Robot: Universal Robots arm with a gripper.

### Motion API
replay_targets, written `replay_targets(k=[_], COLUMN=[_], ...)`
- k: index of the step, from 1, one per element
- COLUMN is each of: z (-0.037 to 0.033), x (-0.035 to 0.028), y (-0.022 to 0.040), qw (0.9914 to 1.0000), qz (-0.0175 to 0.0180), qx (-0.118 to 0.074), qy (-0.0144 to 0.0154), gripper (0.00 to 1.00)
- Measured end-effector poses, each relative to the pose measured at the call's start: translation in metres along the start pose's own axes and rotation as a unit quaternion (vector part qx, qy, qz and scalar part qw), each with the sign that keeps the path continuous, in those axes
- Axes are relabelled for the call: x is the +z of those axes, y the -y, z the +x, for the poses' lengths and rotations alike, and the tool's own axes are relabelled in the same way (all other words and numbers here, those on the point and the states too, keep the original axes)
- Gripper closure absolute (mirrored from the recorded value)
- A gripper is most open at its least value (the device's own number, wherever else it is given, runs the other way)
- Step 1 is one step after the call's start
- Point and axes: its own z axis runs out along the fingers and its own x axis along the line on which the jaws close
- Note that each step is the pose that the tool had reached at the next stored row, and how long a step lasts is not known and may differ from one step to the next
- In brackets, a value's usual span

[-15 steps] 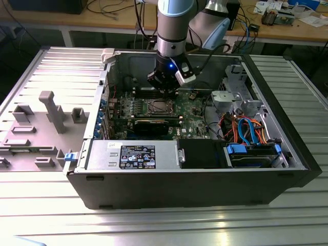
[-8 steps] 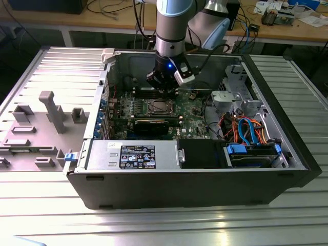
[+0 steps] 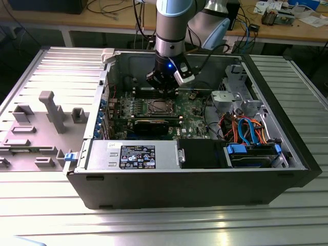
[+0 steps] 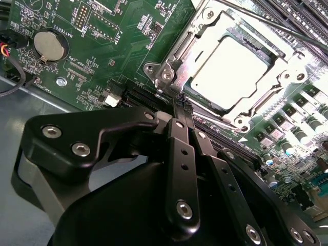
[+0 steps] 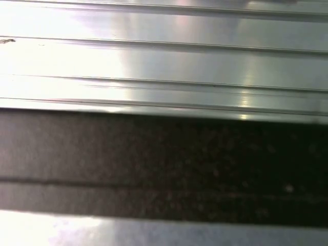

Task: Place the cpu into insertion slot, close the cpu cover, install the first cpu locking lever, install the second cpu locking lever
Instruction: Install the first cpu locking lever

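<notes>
Silver-topped cpu (image 4: pixel 233 69) sits in the slot (image 4: pixel 187 84) under the closed cover (image 4: pixel 287 77), just beside the narrowed, empty claw (image 4: pixel 180 105); likely stiff, light, fragile, best gripped by edges.

Hidden and cut off
Pincer (image 4: pixel 180 105) tips masking cpu cover (image 4: pixel 205 110) corner; insertion slot (image 4: pixel 287 61) wholly inside the frame.
</notes>
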Motion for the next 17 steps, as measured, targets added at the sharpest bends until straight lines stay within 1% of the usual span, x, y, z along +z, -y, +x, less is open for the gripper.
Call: replay_targets(k=[8, 12, 13, 17], z=[0.0000, 0.0000, 0.0000, -0.0001], x=[-0.0003, -0.0001, 0.0004, 0.0008], y=[0.0000, 0.0000, 0.0000, -0.0001], qw=[1.00000, 1.00000, 1.00000, 0.99999], qz=[0.0000, 0.0007, 0.0011, 0.0048], qx=[0.000, 0.000, 0.000, 0.000], qy=[0.0000, -0.0001, -0.0001, -0.0002], gripper=[0.89, 0.89, 0.89, 0.89])
